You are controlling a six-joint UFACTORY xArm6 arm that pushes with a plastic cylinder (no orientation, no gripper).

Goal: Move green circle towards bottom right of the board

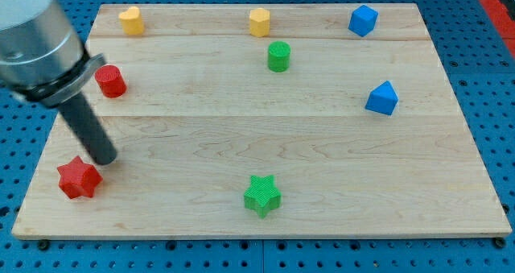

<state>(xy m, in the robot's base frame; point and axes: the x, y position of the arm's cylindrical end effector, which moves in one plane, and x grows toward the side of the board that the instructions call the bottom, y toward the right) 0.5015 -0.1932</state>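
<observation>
No readable writing or labels. Wooden table (322, 144), pale planks with visible grain. Green circle (278, 55), ribbed plastic cylinder, upright near view's top centre, just below yellow block (259, 22). My tip (105, 159) at view's left, just beside red star (79, 177), well apart from green circle. End effector: plain dark rod, nothing gripped. Green star (262, 196) at bottom centre.

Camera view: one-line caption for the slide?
My tip moves beside the red star, far left of the untouched green circle near the board's top.
</observation>
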